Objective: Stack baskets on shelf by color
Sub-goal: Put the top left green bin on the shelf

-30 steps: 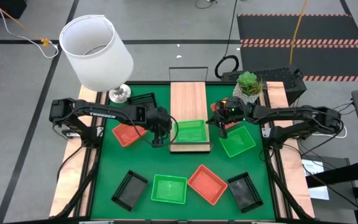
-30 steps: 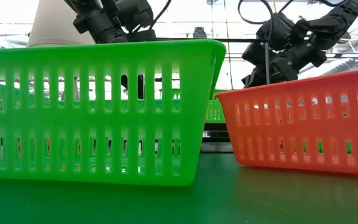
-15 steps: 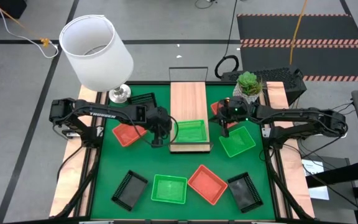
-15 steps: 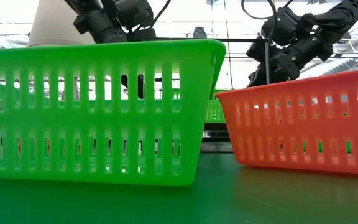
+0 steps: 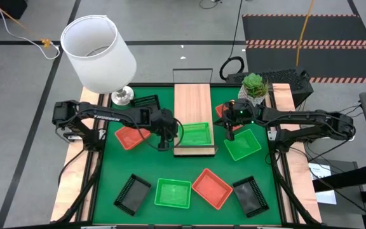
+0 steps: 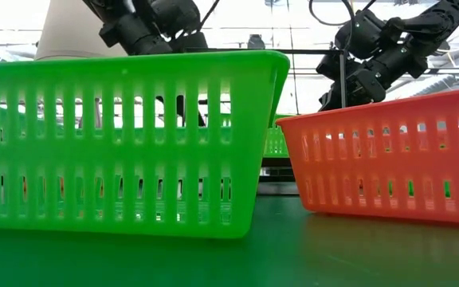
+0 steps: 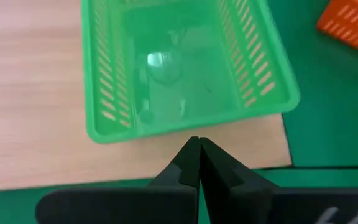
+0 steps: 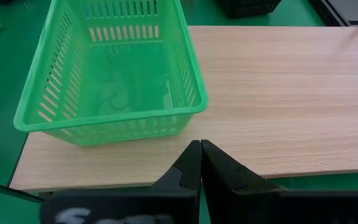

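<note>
So far only one green basket sits on the light-wood shelf, at its near end, with most of the plank bare behind it. The left gripper hangs just off that basket's left edge with its jaws pressed together on nothing, and the right gripper hangs off the shelf's right edge, jaws likewise together and empty.

The rest of the baskets lie on the green mat: a second green basket just right of the shelf under the right arm, a third green one near the front, an orange-red basket left of the shelf beneath the left arm, another orange-red one at the front, and black baskets at the front left, front right and behind near the lamp base. A further orange-red one seems to peek out by the right arm, though it is mostly hidden.

The risks, as I judge them — the shelved basket sits near the plank's front edge, so a careless nudge from either gripper could slide it off the end or skew it. Both arms crowd the same narrow shelf, and reaching in together invites a collision. Thin slatted rims also give little to pinch; a shallow grip could let a basket tilt and drop, and a crooked drop onto the green one would leave the stack jammed rather than nested. The lamp and the potted plant stand close enough to be clipped by a wide swing.
</note>
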